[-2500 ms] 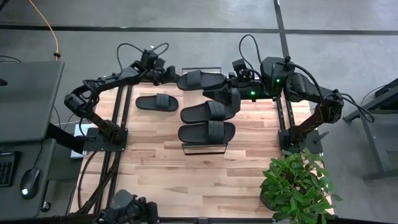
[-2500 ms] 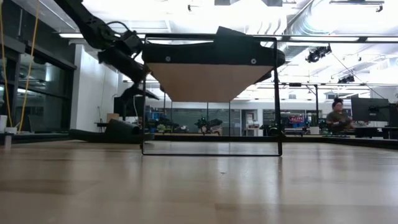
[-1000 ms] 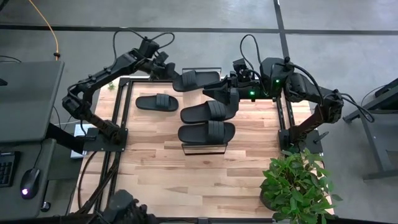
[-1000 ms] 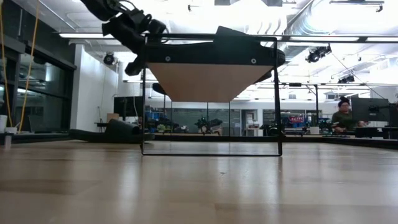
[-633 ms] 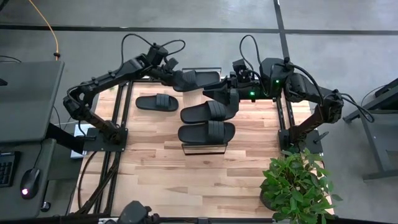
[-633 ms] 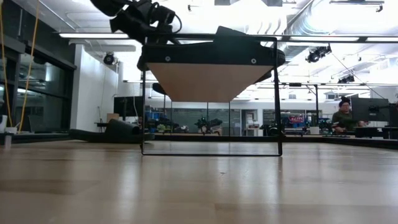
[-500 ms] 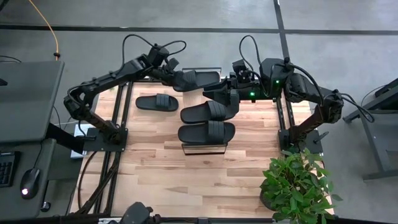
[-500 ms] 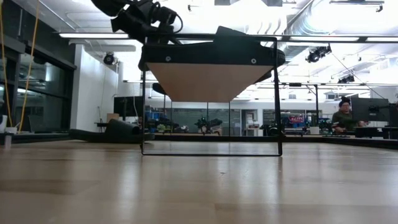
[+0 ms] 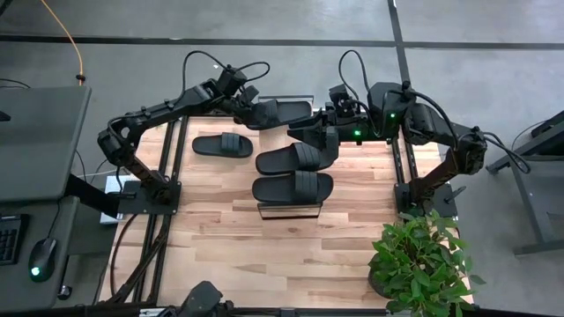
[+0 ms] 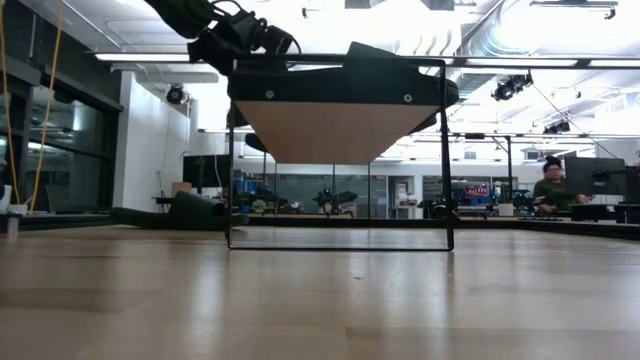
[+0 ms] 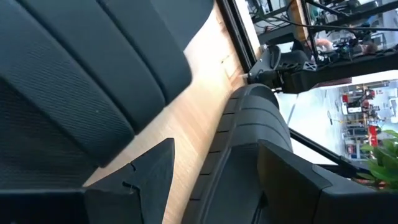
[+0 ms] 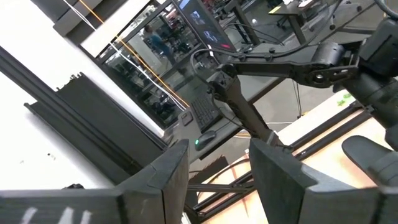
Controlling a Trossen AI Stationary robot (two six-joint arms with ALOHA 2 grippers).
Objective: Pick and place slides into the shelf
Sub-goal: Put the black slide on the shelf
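Three black slides lie crosswise on the shelf (image 9: 291, 208): a far one (image 9: 284, 112), a middle one (image 9: 295, 158) and a near one (image 9: 293, 187). A fourth slide (image 9: 222, 145) rests sole-down on the tabletop left of the shelf. My left gripper (image 9: 252, 109) is open at the far slide's left end; in its wrist view the left gripper (image 11: 214, 186) has a slide end (image 11: 239, 155) between its fingers. My right gripper (image 9: 310, 132) waits open over the shelf's right side, between the far and middle slides. The low view shows the left gripper (image 10: 250, 40) above the shelf (image 10: 340, 130). My left gripper comes slanting down from the table's left, with one finger (image 11: 146, 177) and the other (image 11: 292, 180) on either side of a slide's end (image 11: 239, 155) that lies on the plank (image 11: 189, 118). Whether either finger touches the slide, I cannot tell.
A potted plant (image 9: 421, 260) stands at the table's near right corner. The tabletop (image 9: 229, 238) near of the shelf is bare wood. A desk with keyboard and mouse (image 9: 35, 260) stands left of the table. A person (image 10: 550, 185) sits far off in the room.
My left gripper has risen and moved toward the table's right, from just left of the shelf to the left end of the far slide on the shelf. The far slide has shifted a little to the left; the other slides and my right arm have stayed where they were.
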